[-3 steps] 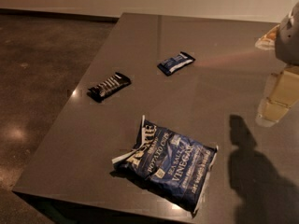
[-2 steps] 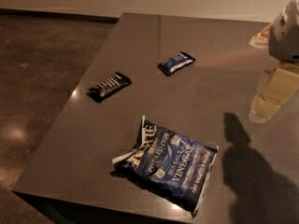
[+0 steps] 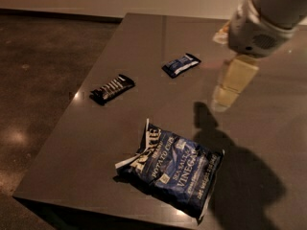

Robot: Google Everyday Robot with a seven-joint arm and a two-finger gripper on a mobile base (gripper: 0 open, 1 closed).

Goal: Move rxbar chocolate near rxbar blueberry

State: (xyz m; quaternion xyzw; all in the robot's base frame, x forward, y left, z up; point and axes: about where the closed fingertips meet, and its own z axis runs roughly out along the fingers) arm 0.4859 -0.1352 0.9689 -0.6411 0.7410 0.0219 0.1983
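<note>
The rxbar chocolate [image 3: 112, 88], a small black wrapper with white lettering, lies flat on the dark table [image 3: 86, 143] towards its left side. The rxbar blueberry [image 3: 181, 64], a small dark blue wrapper with a white label, lies further back near the middle. The two bars are well apart. My gripper [image 3: 219, 102] hangs from the white arm [image 3: 261, 20] at the upper right. It is above the table, to the right of both bars and touching neither. Its shadow falls on the table below it.
A large crinkled blue potato chip bag [image 3: 171, 169] lies at the table's front, below the two bars. The table's left and front edges drop to a dark polished floor [image 3: 38, 80]. A wall runs along the back.
My arm and gripper have moved left, in over the table from the right edge. The bars and the chip bag have not moved.
</note>
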